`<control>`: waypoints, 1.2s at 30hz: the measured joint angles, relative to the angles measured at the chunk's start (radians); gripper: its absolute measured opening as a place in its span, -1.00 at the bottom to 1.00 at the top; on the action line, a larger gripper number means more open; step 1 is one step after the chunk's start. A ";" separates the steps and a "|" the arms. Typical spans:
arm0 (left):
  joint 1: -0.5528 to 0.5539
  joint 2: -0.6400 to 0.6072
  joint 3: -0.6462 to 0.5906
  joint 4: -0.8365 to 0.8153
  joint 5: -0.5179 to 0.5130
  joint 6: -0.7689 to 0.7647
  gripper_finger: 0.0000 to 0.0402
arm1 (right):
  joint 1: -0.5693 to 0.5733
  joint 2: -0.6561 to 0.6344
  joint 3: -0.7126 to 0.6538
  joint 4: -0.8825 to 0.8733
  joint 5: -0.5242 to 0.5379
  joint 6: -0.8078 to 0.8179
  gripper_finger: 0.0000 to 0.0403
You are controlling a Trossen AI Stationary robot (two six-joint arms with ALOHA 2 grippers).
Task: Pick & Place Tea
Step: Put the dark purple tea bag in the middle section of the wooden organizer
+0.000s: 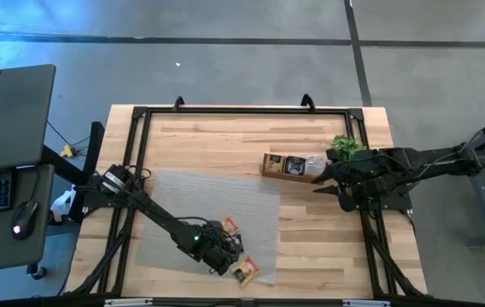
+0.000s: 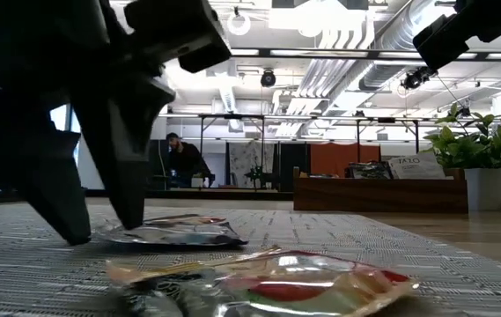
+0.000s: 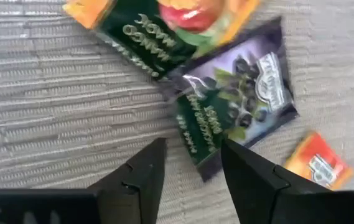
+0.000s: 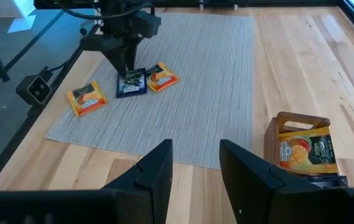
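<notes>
The main risk is a missed or double pick: the dark sachet (image 3: 236, 102) lies flat on the grey mat (image 4: 214, 93), its corner overlapped by 1 orange sachet (image 3: 164, 25), so closing jaws could skid off the foil or drag both. The left gripper (image 3: 192, 165) hangs just over it, jaws parted, holding nothing. The right gripper (image 4: 195, 162) waits, jaws parted and empty, near the wooden tray (image 4: 301, 149) on the worktop (image 1: 225, 145).

The left gripper (image 1: 225, 247) reaches low over the tabletop's (image 1: 208, 141) front, fingers (image 3: 142, 174) parted, pointing down. The right gripper (image 1: 331, 192) hangs raised at the right side, fingers apart
</notes>
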 joint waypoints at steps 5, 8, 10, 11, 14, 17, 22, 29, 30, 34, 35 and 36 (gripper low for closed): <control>0.023 0.018 -0.001 0.038 -0.014 0.087 -0.21 | 0.000 0.001 0.000 0.000 0.000 0.015 -0.36; 0.037 0.019 -0.002 0.048 -0.011 0.110 -0.22 | 0.000 0.001 0.000 0.000 0.001 0.012 -0.36; 0.045 0.020 -0.002 0.047 -0.011 0.122 -0.26 | 0.000 0.001 0.000 0.000 0.006 0.011 -0.36; 0.050 0.020 -0.002 0.045 -0.010 0.134 -0.30 | 0.000 0.004 0.000 0.000 0.010 0.014 -0.36; 0.064 0.021 -0.003 0.035 0.003 0.165 -0.51 | 0.000 0.014 0.000 0.000 0.032 0.017 -0.36; 0.075 0.024 -0.004 0.023 0.013 0.186 -0.78 | 0.000 0.035 0.000 0.001 0.046 0.021 -0.36; 0.083 0.032 -0.004 0.047 -0.026 0.216 -0.93 | 0.000 0.092 0.000 0.001 0.018 0.020 -0.36; 0.086 0.044 0.087 0.021 -0.047 0.336 -0.99 | 0.001 0.211 0.000 0.077 -0.124 0.056 -0.36; 0.086 0.044 0.103 0.004 -0.053 0.356 -0.98 | 0.004 0.237 0.000 0.101 -0.135 0.095 -0.36; 0.087 0.039 0.132 0.018 -0.094 0.400 -0.99 | 0.046 0.366 0.000 0.182 -0.093 0.202 -0.36; 0.087 0.039 0.132 0.012 -0.098 0.401 -0.99 | 0.067 0.403 0.000 0.203 -0.084 0.200 -0.36; 0.086 0.040 0.132 0.010 -0.100 0.402 -0.99 | 0.088 0.443 0.000 0.229 -0.083 0.190 -0.36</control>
